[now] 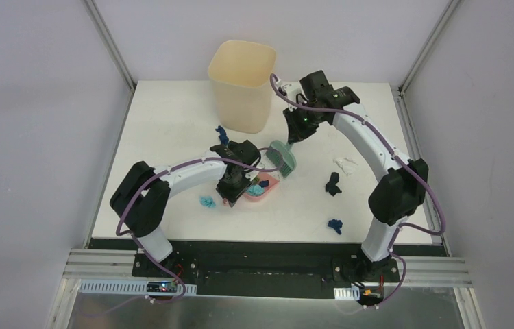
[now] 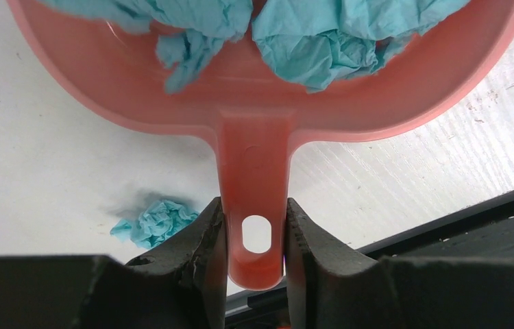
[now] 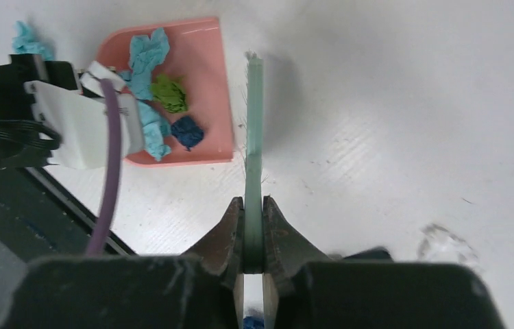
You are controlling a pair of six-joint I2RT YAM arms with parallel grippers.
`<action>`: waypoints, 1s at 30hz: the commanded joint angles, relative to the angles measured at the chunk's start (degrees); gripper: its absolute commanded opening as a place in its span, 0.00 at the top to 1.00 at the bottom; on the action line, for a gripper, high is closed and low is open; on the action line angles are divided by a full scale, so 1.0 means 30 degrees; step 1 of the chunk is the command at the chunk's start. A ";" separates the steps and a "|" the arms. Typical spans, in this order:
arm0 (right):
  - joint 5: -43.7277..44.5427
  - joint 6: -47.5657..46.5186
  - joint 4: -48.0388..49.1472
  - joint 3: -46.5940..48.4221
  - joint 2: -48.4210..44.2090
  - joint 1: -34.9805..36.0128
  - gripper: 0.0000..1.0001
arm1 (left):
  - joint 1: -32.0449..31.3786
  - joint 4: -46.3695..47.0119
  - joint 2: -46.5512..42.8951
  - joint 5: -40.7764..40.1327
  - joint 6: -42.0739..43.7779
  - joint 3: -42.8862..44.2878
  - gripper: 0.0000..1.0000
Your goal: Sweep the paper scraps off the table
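White table [image 1: 172,123], grey walls, cream bin [image 1: 242,86] at back. Paper scraps [image 3: 146,62]: several in pink dustpan [image 2: 254,116], others loose on either side. Likely light, soft; push with bristles, no pinching. Left gripper [image 2: 254,209] clamps dustpan handle; right gripper [image 3: 253,205] clamps green brush [image 3: 253,116].

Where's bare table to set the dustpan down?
Bare: the far-left corner between the bin and the left edge of the table, and the near strip between the dustpan and the front edge. Crowded: mid-table, where the left gripper holds the dustpan beside the brush, teal scrap nearby; right side has a white scrap, black scrap and dark blue scrap.
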 commanded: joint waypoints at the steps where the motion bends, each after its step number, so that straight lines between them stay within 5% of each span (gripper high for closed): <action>1: 0.2261 0.0208 0.0566 0.0550 -0.1471 -0.0226 1.00 | -0.0213 0.0981 -0.1429 0.0458 0.0054 -0.0302 1.00; 9: 0.4049 0.0595 0.0707 0.0536 -0.2596 -0.2204 1.00 | -0.0426 0.1353 -0.2377 -0.0059 0.0387 -0.0604 1.00; 14: -0.0614 0.2476 0.2141 -0.2752 -0.5144 -0.6209 1.00 | -0.0509 0.1561 -0.4119 -0.0942 0.0282 -0.0542 1.00; 23: -0.7317 0.3623 0.8865 -1.2631 -1.1507 -0.8502 1.00 | -0.0490 -0.0820 -0.4671 -0.4225 -0.0321 0.2857 1.00; 30: -1.1985 0.5194 1.0769 -1.4089 -1.0565 -0.9204 1.00 | -0.0460 -0.3506 -0.3118 -0.6924 -0.0687 0.7572 1.00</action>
